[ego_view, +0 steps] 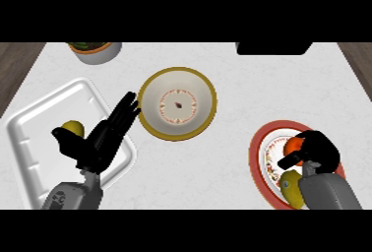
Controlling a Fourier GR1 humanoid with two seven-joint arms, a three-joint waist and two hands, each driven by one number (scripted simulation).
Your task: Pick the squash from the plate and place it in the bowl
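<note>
- The pale, speckled stone-look worktop (240,88) fills the head view, with dark wood strips along its left and right edges.
- A round plate with an orange-red rim and a patterned white middle (259,147) lies at about 4 o'clock from the view's centre.
- On that plate, at its 6 o'clock end, lies a yellow, oval squash (291,192), partly hidden by the right forearm, just below the hand.
- The right hand (314,150) is over the plate's middle, its black fingers curled; an orange-red patch shows beside them, and I cannot tell whether that is a thing it holds or part of the plate.
- A shallow round bowl with an olive-gold rim and a cream inside marked with a red ring (176,104) sits near the centre, well apart from the plate, at about 10 o'clock from it.
- A white rectangular tray with rounded corners (44,128) lies at 9 o'clock, and a small yellow rounded item (72,128) rests in it.
- The left hand (102,140) is above the tray's right edge, released, fingers straight and pointing towards 1 o'clock, its fingertips near the bowl's rim.
- A grey pot holding greenery (95,50) stands at 11 o'clock by the far edge.
- A black block (274,48) sits at 1 o'clock on the far edge.
</note>
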